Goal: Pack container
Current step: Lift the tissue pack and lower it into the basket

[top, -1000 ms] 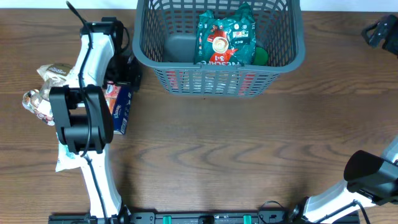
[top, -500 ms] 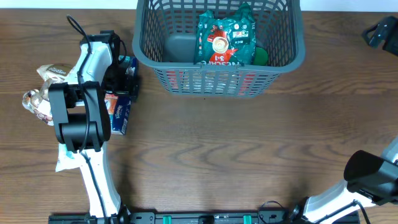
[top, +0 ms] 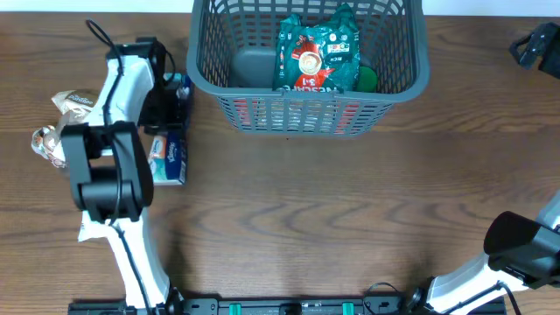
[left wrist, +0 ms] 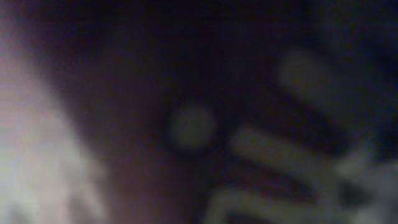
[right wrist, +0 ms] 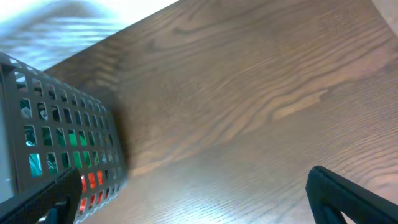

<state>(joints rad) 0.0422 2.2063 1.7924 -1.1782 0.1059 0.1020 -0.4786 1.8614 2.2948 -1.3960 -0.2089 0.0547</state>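
Container (top: 306,114) at table's (top: 306,219) far edge, partly filled. Left jaws near blue packet (top: 171,160), grip we cannot tell; right jaws spread, empty. We don't see the left arm clipping the wall or shoving the container.

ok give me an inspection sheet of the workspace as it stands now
surface: brown wood-grain table
job's things: dark grey basket at the far edge, holding a green packet; something red shows through its front wall; blue packet by the left arm
clutter: crinkled snack packets on the left, by the left arm
grippers: left jaws near the basket's left wall, state unreadable, as the left wrist view is only blur; right jaws apart with nothing between them
cables: black cable looping off the left arm
surroundings: nothing seen
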